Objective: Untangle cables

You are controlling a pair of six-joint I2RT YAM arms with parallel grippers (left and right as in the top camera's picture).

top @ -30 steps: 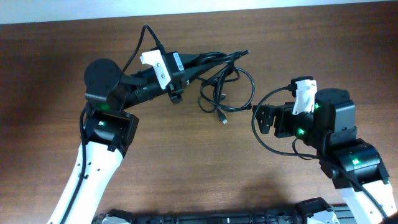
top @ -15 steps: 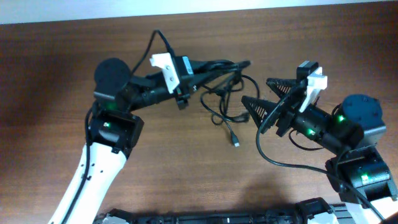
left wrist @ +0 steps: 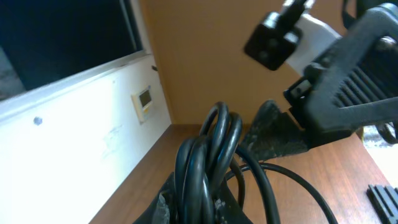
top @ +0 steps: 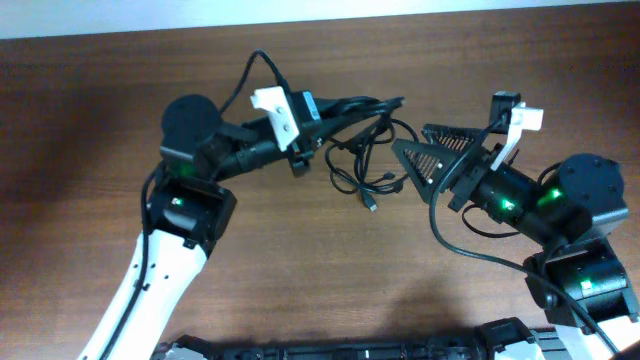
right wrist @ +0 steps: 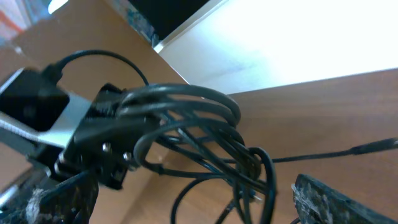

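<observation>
Gripping the cables (top: 360, 165) by their upper loops, the left hand (top: 385, 103) was clenched over the far middle of the surface (top: 300, 280). The right hand (top: 410, 140) gaped empty just beside them. A hard pull might tighten the knot or whip the plugs (top: 370, 205) about. Two hands, more than one plug showing; cords too snarled to count.

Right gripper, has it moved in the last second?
Yes. The right gripper has swung toward the far edge of the table and closer to the cables.
</observation>
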